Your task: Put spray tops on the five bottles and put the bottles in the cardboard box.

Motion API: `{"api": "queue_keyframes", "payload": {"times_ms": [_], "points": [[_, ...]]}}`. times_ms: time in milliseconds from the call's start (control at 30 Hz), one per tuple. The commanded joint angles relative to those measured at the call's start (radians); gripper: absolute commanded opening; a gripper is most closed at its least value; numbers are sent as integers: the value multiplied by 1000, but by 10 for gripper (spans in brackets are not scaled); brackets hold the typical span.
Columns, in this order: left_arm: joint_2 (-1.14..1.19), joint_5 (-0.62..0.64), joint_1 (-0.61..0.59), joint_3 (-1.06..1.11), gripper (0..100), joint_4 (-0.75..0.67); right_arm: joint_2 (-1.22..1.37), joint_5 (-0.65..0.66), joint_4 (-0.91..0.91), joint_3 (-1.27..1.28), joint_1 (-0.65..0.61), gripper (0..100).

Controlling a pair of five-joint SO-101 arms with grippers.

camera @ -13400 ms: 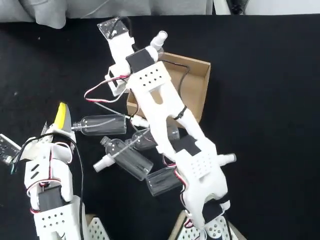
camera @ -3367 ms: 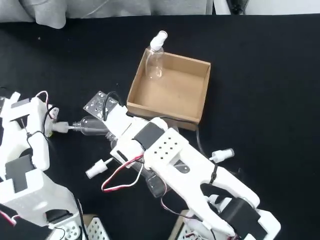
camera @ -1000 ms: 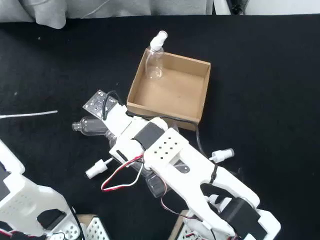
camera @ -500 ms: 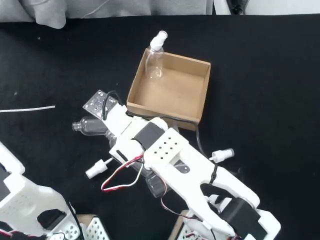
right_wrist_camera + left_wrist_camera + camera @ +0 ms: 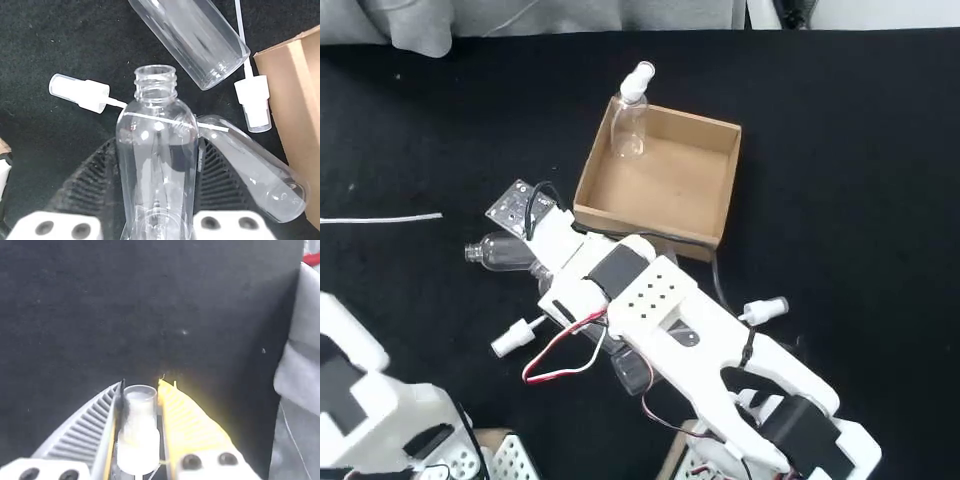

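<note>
Plastic bottle in the grip: the held bottle (image 5: 156, 190) is clamped between the two black fingers (image 5: 85, 187) of the right gripper (image 5: 156, 145). It is held above the table (image 5: 850, 150) just beside the box (image 5: 732, 180). Its neck is open, with no top on it.
Left side: the left gripper (image 5: 141, 386) has its grey and yellow fingers shut tight on a spray top (image 5: 137, 435).
Change: a few seconds ago the left gripper was just closing on a spray top, away from the held bottle. Now the left arm (image 5: 360, 400) is bringing the top in from the left side. The right arm has stayed put.
Meaning: I think the top did not go on, so this try must be done again. One done bottle (image 5: 628, 125) with its top on is in the far corner of the box. The others are not ready.
Nearby: a bare bottle (image 5: 192, 37) and a second bare bottle (image 5: 255, 175) lie close to the held bottle. A loose top (image 5: 80, 92) and another loose top (image 5: 252, 102) lie there too.
Hard to see: from above, the right arm covers those bottles, so I cannot count all five. A thin white line (image 5: 380, 218) at the side of the table looks like the spray top's tube, but it is cut off there.
</note>
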Motion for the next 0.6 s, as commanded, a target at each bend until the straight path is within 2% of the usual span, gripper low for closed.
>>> {"api": "queue_keyframes", "payload": {"times_ms": [0,200,567], "points": [[-133,-3,35,22,27,-3,-58,8,-21,-44,21,79],[-190,-5,39,27,27,-2,-59,5,-20,-44,20,79],[-322,-3,200,140,27,-3,-176,3,-38,12,20,81]]}}
